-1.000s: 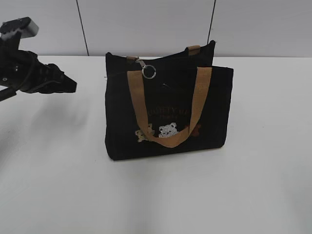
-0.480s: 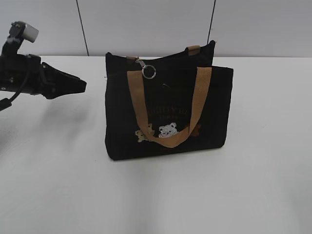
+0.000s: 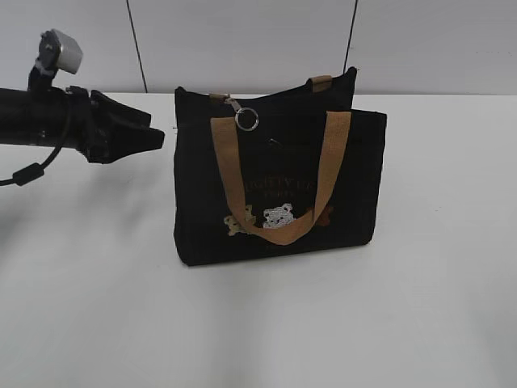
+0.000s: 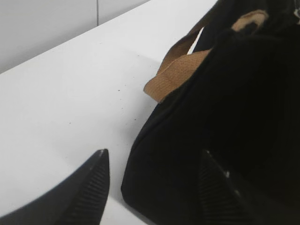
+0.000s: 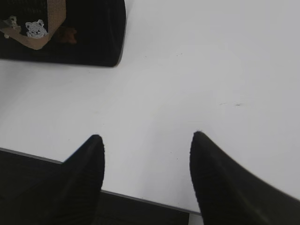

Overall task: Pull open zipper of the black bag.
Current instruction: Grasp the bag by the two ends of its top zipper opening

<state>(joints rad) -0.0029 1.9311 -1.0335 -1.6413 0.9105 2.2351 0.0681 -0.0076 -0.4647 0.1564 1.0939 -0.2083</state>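
2 grippers take part. The left gripper (image 3: 153, 137), jaws spread and empty, is at the left, near the upper left corner of the black bag (image 3: 279, 182), which stands mid-table. This looks like the approach step; next it must steady that corner. The zipper (image 3: 242, 114) ring hangs at the top left edge. The right gripper (image 5: 146, 154), spread and empty, is out of the exterior view. The zipper teeth are hard to see.

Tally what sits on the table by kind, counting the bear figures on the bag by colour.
Black bag: 1
Tan webbing handles: 2
Metal ring pull on the zipper: 1
Tan bear: 1
White bear: 1
Brown bear: 1
Total: 7
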